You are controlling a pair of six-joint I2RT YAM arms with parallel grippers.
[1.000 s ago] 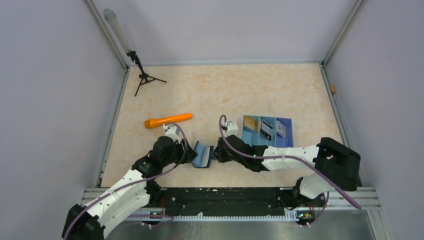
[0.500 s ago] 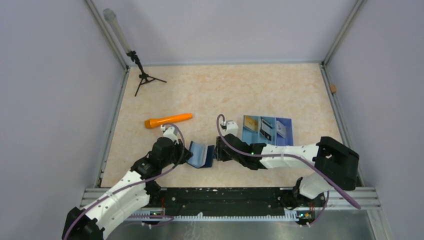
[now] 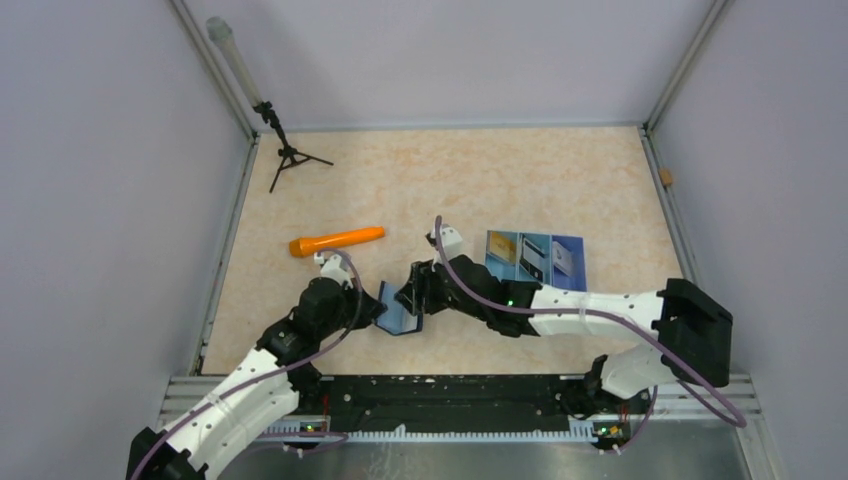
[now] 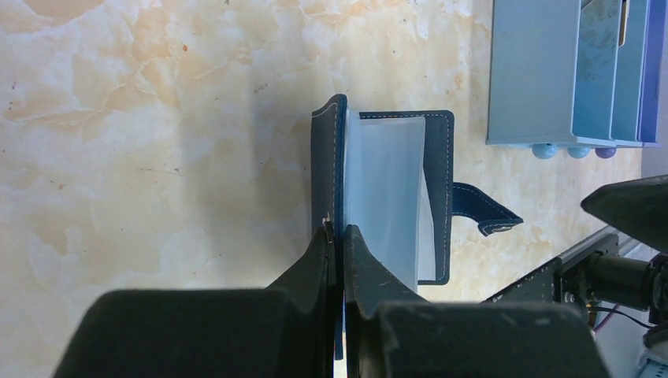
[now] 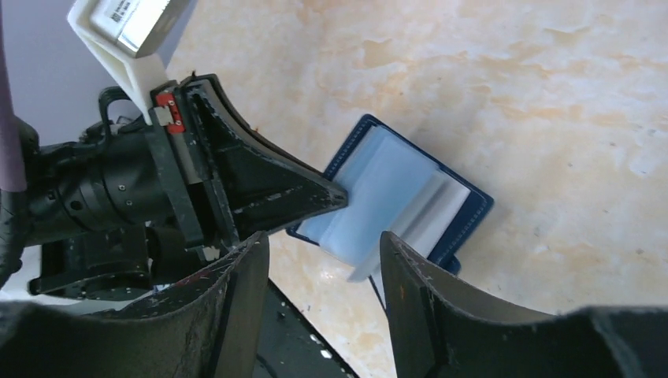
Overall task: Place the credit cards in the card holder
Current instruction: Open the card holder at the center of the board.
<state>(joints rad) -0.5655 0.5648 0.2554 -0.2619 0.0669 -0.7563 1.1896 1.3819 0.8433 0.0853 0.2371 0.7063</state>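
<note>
The card holder (image 3: 398,308) is a navy-blue wallet, half open and pale blue inside, near the table's front edge. My left gripper (image 3: 378,308) is shut on its left cover; in the left wrist view the fingertips (image 4: 337,232) pinch that navy flap, with the card holder (image 4: 394,197) spread beyond them. My right gripper (image 3: 412,292) hovers open just above the wallet, and in its wrist view the jaws (image 5: 323,244) stand apart with the card holder (image 5: 394,197) below them. The credit cards (image 3: 533,260) lie on a blue stand to the right: one gold (image 3: 503,246), one black and white, one white.
An orange torch-shaped object (image 3: 337,241) lies behind the left arm. A small black tripod (image 3: 285,155) holding a pale tube stands at the back left. Metal rails (image 3: 225,250) border the table, and a black rail (image 3: 450,392) runs along the front.
My left gripper has shut on the wallet's left cover. My right gripper has let go of the wallet's right side, opened, and moved left over it.
</note>
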